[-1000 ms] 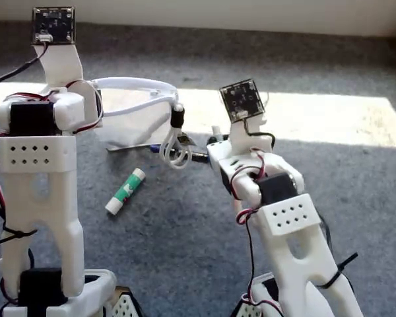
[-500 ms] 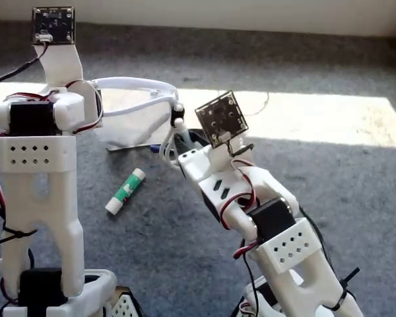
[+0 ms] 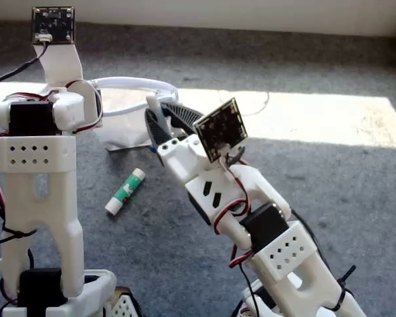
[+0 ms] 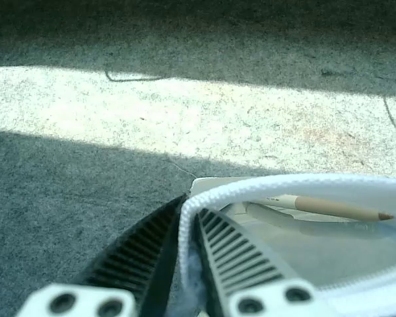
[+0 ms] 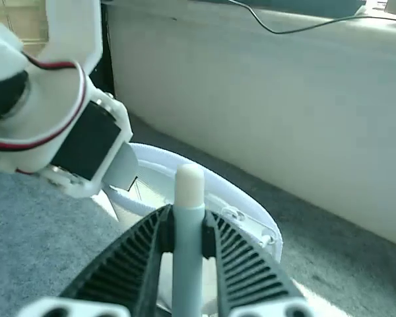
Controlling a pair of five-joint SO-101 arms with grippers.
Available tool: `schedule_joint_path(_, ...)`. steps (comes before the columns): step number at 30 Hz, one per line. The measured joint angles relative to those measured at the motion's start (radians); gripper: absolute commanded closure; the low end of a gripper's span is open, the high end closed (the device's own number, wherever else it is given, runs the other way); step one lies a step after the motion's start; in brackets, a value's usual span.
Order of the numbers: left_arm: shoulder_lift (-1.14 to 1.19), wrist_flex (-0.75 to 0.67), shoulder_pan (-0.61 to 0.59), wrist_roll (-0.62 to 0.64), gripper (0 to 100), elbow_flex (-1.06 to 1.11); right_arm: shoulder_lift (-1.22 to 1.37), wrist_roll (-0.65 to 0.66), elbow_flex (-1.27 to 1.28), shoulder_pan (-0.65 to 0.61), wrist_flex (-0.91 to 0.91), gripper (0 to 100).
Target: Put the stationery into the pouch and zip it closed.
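As the right gripper (image 5: 186, 221), fingers closed on a pale blue pen with white cap (image 5: 188, 181), swings left up to the clear white-rimmed pouch (image 3: 135, 84), the left gripper (image 4: 189, 205) keeps the rim pinched open. I think the drop comes next. The green-white glue stick (image 3: 125, 191) lies nearer, on the carpet.

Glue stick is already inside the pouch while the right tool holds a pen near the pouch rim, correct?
Not quite. The glue stick is not inside the pouch. The high view shows it lying on the carpet, outside the pouch and apart from it. The rest stands: the right tool holds a pen near the pouch rim.
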Motion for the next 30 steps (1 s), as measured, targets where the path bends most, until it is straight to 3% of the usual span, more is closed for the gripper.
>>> schedule_joint_path(11,0.000,0.000,0.000,0.000,99,0.000,0.000,0.000,0.000,-0.066,-0.281,99.3)
schedule_joint_path(30,0.000,0.000,0.000,0.000,99,0.000,0.028,0.000,0.000,-0.072,-0.841,99.3)
